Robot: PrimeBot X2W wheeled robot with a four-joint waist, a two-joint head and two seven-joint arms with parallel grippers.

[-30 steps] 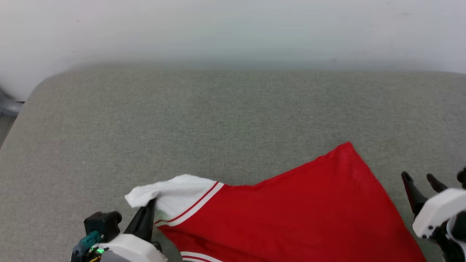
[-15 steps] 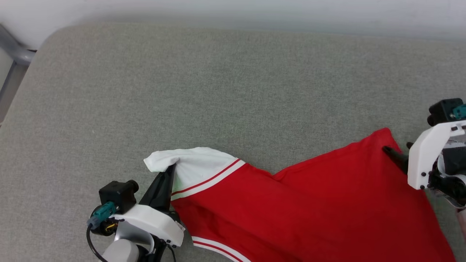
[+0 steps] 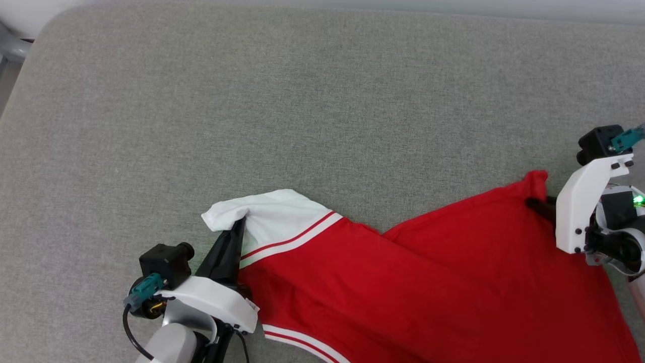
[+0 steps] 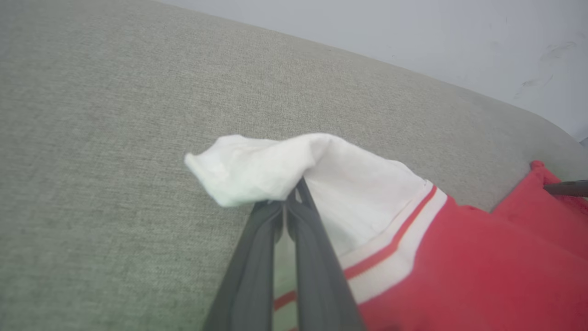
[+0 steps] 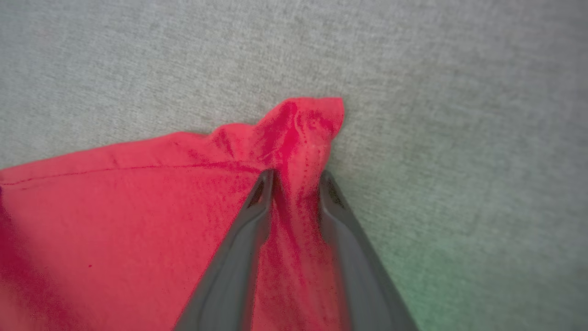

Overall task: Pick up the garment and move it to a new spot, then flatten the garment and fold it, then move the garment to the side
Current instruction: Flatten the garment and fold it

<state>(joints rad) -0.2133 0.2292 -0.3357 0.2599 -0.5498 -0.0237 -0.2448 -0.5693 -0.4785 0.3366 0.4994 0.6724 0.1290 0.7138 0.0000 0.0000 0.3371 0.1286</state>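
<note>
At lower left, my left gripper (image 3: 241,223) is clamped on the garment (image 3: 403,282) by its white sleeve. My right gripper (image 5: 296,177) straddles a bunched red corner, and I can't tell if it grips.

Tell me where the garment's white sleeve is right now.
In the head view, the garment's white sleeve is at lower left on the grey cushion, its edge pinched in the left hand.

Padded top (image 3: 322,101): grey-green weave.
Wall (image 4: 413,27): pale, at our twelve o'clock.
Bar (image 3: 12,46): grey, at our ten o'clock.
</note>
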